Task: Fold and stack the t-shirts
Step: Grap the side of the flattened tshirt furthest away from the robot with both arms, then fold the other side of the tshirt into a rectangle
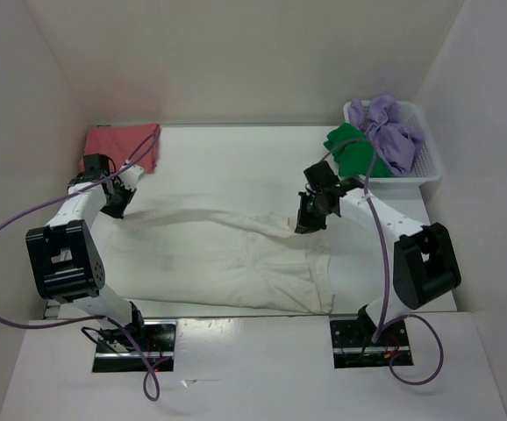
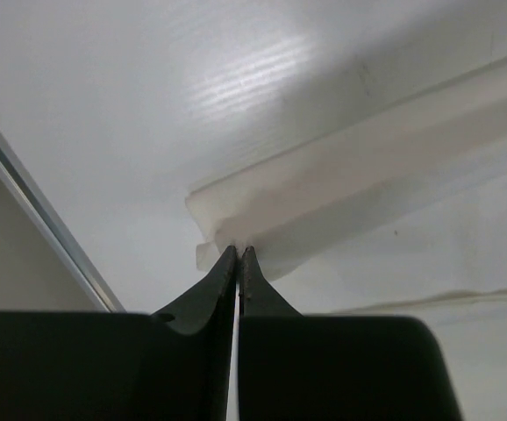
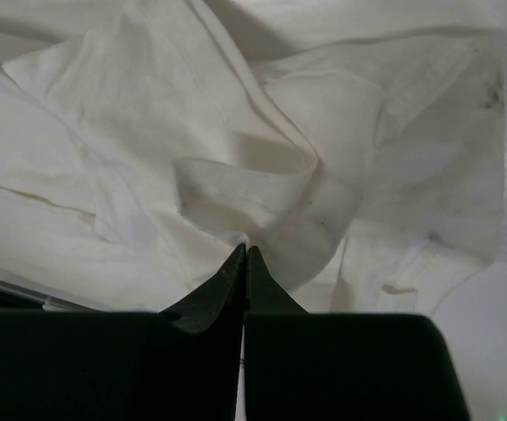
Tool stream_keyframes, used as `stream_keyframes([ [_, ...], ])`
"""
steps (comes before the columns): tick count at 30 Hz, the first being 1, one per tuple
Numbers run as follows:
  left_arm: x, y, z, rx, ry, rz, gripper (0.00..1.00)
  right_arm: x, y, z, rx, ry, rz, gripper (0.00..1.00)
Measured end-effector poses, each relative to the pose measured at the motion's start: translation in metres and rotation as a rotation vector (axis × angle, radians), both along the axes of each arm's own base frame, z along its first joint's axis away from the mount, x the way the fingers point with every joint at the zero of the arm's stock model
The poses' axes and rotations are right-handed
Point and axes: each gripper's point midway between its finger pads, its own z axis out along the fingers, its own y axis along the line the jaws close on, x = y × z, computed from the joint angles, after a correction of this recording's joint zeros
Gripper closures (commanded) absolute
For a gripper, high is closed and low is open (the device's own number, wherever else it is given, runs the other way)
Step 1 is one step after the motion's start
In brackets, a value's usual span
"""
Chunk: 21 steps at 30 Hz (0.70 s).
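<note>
Cream-white shirt (image 1: 227,263) lies spread across the near half of the bench (image 1: 227,162), and its far edge is drawn up into a taut ridge between my two claws. My left claw (image 1: 117,212) is near the bench's left edge. On its wrist feed the left claw (image 2: 238,251) has its fingers pressed fully together on a folded corner of that shirt (image 2: 341,189). My right claw (image 1: 304,226) sits right of the bench's middle. On its own feed the right claw (image 3: 242,249) is just as tightly closed, pinching a crumpled fold of the same shirt (image 3: 236,189). The salmon-red shirt (image 1: 122,146) lies folded in the far left corner. The white mesh basket (image 1: 431,165) stands in the far right corner, holding the green shirt (image 1: 350,151) and the lavender shirt (image 1: 392,132) bunched together.
</note>
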Motion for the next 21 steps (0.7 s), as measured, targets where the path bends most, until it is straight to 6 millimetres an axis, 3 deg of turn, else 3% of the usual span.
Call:
stream_keyframes([
  [8,-0.043,0.009,-0.013,0.103,0.084,-0.030,1.00,-0.050,-0.003,-0.009,0.039,0.056,-0.054,1.00],
  [21,-0.053,0.024,-0.006,0.206,0.101,-0.081,1.00,-0.067,-0.004,-0.002,0.054,0.075,-0.135,1.00],
])
